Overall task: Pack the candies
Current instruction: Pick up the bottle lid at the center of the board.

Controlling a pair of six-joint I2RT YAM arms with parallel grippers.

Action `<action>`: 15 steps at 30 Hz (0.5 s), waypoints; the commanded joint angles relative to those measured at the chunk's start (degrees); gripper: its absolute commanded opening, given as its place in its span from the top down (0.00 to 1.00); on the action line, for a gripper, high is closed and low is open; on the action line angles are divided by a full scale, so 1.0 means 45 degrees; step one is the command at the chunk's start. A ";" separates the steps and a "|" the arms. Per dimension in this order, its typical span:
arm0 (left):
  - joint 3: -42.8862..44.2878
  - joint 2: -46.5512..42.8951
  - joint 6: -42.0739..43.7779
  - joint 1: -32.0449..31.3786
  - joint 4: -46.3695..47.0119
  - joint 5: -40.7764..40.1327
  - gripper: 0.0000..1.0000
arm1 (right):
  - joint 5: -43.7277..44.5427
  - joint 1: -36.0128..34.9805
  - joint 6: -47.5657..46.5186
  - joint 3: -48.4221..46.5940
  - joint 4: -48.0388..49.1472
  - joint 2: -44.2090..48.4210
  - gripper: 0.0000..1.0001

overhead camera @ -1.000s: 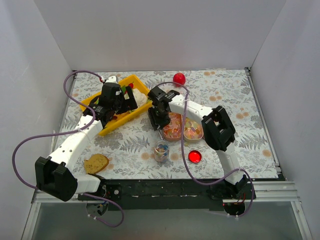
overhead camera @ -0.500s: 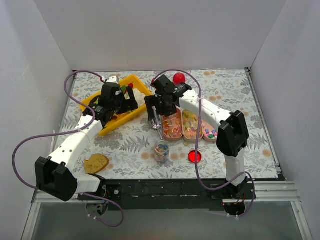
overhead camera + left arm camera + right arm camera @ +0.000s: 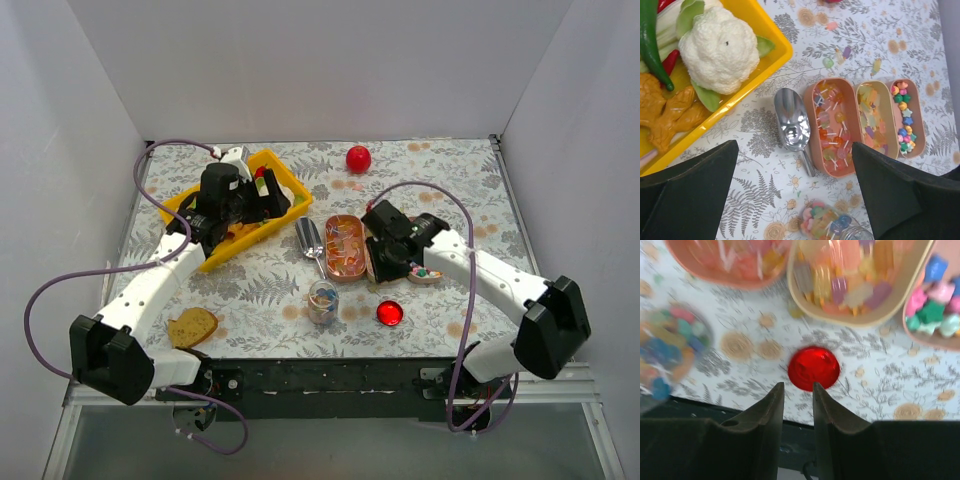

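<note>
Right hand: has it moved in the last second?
Yes. The right hand crossed from the scoop side of the trays rightward, and now sits nearer the red disc.

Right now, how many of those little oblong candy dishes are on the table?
3, side by side, right of the metal scoop: the left dish holds lollipops, the middle dish pastel gummies, the right dish star-shaped sweets. None seems hidden.

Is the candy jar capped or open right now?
Open. The jar shows candies through an uncovered mouth, and a red disc, likely its lid, lies apart beside it.
</note>
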State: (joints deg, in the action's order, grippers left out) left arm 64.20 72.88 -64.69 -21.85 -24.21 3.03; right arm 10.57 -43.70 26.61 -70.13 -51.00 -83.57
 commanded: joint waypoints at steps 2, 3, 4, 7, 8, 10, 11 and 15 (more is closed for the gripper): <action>-0.0225 -0.0708 0.0176 0.0070 0.1588 0.1123 0.02 | -0.1037 -0.0073 0.0453 0.2846 0.0707 0.2162 0.66; -0.0283 -0.0746 0.0195 0.0070 0.1706 0.1395 0.02 | -0.1233 -0.0093 0.0434 0.3410 0.0825 0.2242 0.66; -0.0361 -0.0824 0.0195 0.0070 0.1785 0.1475 0.02 | -0.1351 -0.0074 0.0453 0.3609 0.0942 0.2262 0.68; -0.0381 -0.0922 0.0117 0.0070 0.1864 0.1340 0.02 | -0.1897 -0.0170 0.0454 0.4040 0.1508 0.2107 0.75; -0.0381 -0.0961 0.0020 0.0070 0.1922 0.1281 0.02 | -0.2073 -0.0229 0.0415 0.4118 0.1664 0.1971 0.75; -0.0536 -0.1156 -0.0039 0.0070 0.2039 0.1202 0.02 | -0.2114 -0.0385 0.0376 0.4236 0.2095 0.1795 0.75; -0.0595 -0.1215 -0.0059 0.0070 0.2155 0.1222 0.02 | -0.2133 -0.0405 0.0318 0.4256 0.2192 0.1562 0.75; -0.0771 -0.1489 -0.0079 0.0070 0.2274 0.1300 0.02 | -0.2172 -0.0503 0.0278 0.4412 0.2427 0.0994 0.74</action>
State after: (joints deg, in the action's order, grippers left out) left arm 61.47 69.14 -65.01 -21.85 -15.88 8.16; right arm 2.11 -45.39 28.18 -50.92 -43.62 -77.17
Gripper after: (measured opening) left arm 0.981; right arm 0.253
